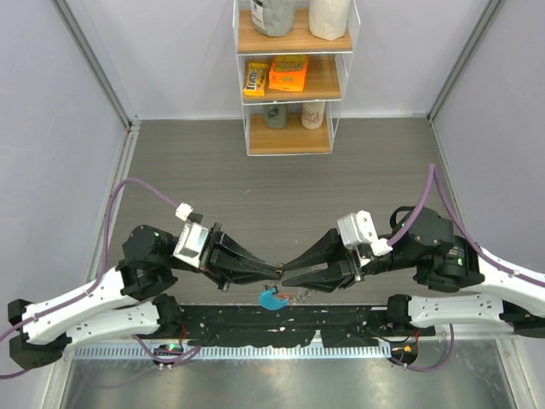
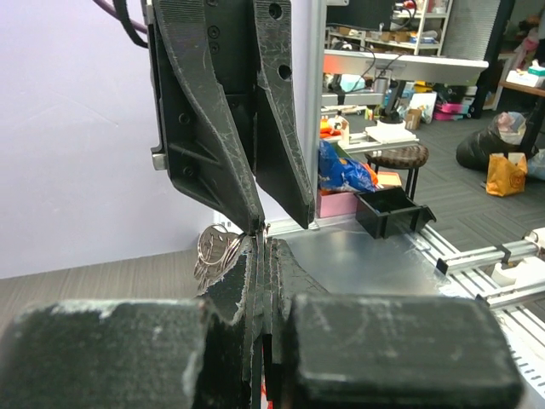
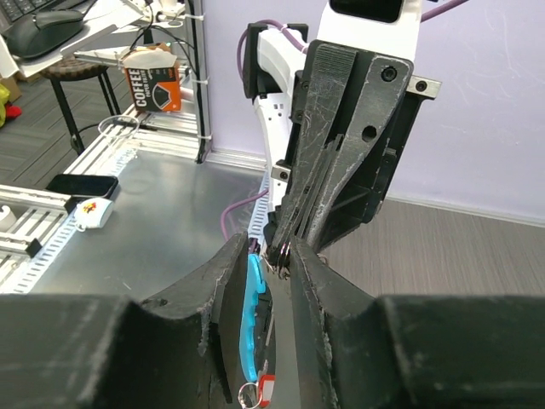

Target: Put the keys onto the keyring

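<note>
Keyring [image 1: 273, 297], top view: hangs over the table's [image 1: 255, 179] near edge, midway, where left gripper [image 1: 272, 273] meets right gripper [image 1: 288, 276]. Left wrist view: I read left jaws pressed together on its wire. Right wrist view: right jaws part-spread, above the blue tag [image 3: 250, 319]; red key [image 3: 266, 390] dangles below.

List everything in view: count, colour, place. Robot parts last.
keyring: one, silvery loop, at the meeting fingertips
blue tag: one, blue crescent, hanging below the meeting fingertips
key: one visible, red tag, by the blue tag's lower end
shelf unit: one, wood and white, far side of table
snack packs: two, yellow and orange, middle shelf
containers: four, grey to whitish, top and bottom shelves
table: one, grey-brown
left gripper: one, black, shut on keyring
right gripper: one, black, jaws apart, facing the left
</note>
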Tool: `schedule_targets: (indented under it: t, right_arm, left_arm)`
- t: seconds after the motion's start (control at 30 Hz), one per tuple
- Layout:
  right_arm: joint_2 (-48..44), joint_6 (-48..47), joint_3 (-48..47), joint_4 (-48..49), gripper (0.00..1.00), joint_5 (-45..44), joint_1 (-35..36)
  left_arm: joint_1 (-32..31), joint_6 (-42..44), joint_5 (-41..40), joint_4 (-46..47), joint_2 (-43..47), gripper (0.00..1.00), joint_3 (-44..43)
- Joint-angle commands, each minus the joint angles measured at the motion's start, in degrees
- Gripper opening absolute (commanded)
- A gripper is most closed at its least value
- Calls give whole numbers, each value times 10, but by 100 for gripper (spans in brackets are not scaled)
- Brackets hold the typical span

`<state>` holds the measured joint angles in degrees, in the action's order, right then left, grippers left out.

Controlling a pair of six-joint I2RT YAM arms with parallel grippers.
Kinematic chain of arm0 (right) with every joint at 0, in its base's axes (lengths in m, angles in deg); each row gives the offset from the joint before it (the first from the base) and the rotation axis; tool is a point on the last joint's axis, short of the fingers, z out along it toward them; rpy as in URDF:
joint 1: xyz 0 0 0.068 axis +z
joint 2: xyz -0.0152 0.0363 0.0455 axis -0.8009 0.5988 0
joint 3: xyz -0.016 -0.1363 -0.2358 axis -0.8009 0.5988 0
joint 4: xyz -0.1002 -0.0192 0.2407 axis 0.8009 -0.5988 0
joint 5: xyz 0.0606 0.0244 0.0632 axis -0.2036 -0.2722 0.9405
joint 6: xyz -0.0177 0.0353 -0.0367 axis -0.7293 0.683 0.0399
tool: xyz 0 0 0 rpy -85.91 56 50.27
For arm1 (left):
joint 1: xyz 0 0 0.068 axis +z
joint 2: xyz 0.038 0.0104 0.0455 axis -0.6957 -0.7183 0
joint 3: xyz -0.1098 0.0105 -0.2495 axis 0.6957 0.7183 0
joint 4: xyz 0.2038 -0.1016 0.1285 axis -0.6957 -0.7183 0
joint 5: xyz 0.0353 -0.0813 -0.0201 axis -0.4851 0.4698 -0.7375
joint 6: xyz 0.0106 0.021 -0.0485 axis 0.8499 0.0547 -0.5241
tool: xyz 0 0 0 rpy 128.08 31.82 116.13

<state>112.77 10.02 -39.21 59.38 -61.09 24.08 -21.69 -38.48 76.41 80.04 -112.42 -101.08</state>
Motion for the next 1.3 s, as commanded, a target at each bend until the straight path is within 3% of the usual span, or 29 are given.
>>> schedule_targets:
  t: [0.0, 0.3, 0.53, 0.63, 0.73, 0.8, 1.13, 1.27]
  right_arm:
    - [3, 6, 7, 22, 32, -41, 0]
    - [-13, 6, 24, 29, 32, -95, 0]
    - [-83, 11, 62, 53, 46, -217, 0]
    - [-107, 10, 74, 30, 53, -300, 0]
    - [-120, 23, 94, -7, 66, -338, 0]
    - [-126, 38, 117, -27, 68, -368, 0]
    - [-113, 116, 269, -39, 68, -526, -1]
    - [-85, 148, 320, -8, 68, -529, -18]
  left_arm:
    - [-1, -11, -40, 74, 13, 0, -3]
    - [-1, -22, -72, 87, 25, 0, 8]
    - [-1, -9, -100, 37, 38, 0, 14]
    - [-1, 5, -134, -2, 56, 0, 18]
    - [-1, 20, -174, -55, 80, 0, 21]
    - [-1, 32, -204, -92, 96, 0, 19]
    - [-1, 75, -334, -191, 137, 0, 31]
    - [-1, 85, -368, -199, 140, 0, 38]
